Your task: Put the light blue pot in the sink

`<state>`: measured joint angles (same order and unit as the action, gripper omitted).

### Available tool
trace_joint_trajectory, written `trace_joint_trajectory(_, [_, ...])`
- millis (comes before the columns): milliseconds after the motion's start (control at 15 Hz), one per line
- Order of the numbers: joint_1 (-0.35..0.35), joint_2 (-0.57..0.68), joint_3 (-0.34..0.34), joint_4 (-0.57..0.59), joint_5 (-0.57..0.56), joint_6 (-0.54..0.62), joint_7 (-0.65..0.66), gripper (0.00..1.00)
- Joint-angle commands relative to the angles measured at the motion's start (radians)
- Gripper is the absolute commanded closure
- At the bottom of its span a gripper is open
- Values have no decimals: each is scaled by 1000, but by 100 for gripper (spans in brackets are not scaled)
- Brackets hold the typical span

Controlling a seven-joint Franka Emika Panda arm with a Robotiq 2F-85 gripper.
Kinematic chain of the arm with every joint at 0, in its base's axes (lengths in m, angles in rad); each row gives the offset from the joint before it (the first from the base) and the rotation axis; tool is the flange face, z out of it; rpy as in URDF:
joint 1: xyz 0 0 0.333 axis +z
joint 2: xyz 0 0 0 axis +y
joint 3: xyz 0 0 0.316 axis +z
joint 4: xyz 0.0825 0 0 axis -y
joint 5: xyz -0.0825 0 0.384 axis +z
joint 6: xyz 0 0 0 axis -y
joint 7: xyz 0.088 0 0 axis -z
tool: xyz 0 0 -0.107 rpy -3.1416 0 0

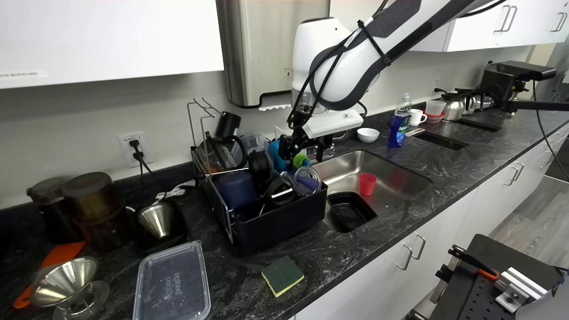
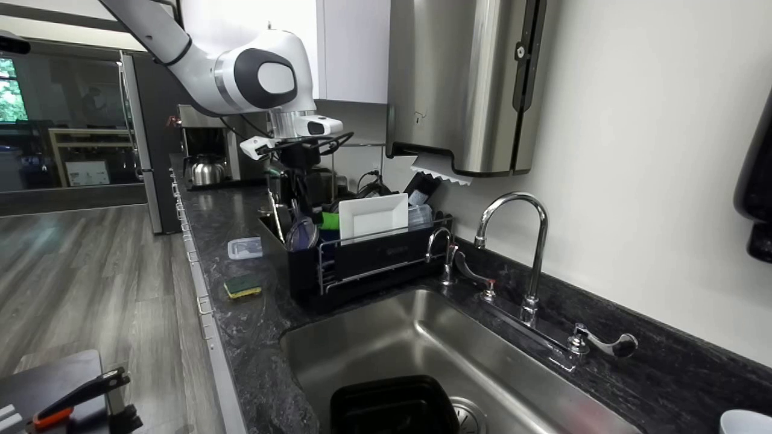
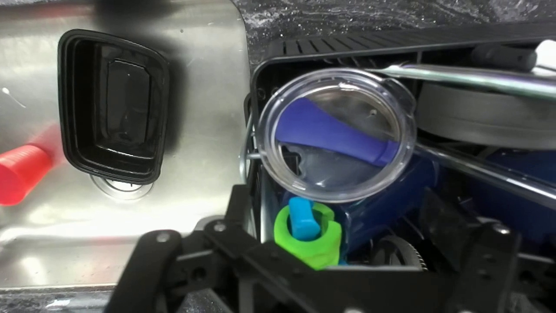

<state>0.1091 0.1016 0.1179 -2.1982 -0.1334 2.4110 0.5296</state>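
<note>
The light blue thing (image 1: 275,156) with a green collar stands in the black dish rack (image 1: 280,229), partly hidden by my gripper and the dishes. Its light blue tip (image 3: 304,221) and green ring show in the wrist view; the rest is hidden. In an exterior view only the green part (image 2: 330,221) shows. My gripper (image 1: 306,153) is open above the rack, fingers pointing down. In the wrist view the green ring lies between the fingers (image 3: 334,195), nearer the left one, and nothing is gripped. The steel sink (image 3: 204,108) lies beside the rack.
The sink holds a black tray (image 3: 113,104) and a red cup (image 1: 367,184). A clear round lid (image 3: 336,191) and a white plate (image 2: 374,217) stand close to the gripper in the rack. A faucet (image 2: 540,253) and towel dispenser (image 2: 458,84) are near the wall.
</note>
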Motion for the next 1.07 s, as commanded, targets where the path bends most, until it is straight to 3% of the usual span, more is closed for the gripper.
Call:
trace_joint_trajectory(0, [19,17,-17,5,-30,40,-2,0])
trace_joint_trajectory(667, [27,75,-52,10,-111,150,-3,0])
trace_joint_trajectory(733, [28,77,-55,9,-112,161,-3,25])
trace_joint_trajectory(800, [30,78,-57,8,-113,169,0,26])
trace_joint_trajectory(1000, [36,75,-60,7,-113,173,-6,48])
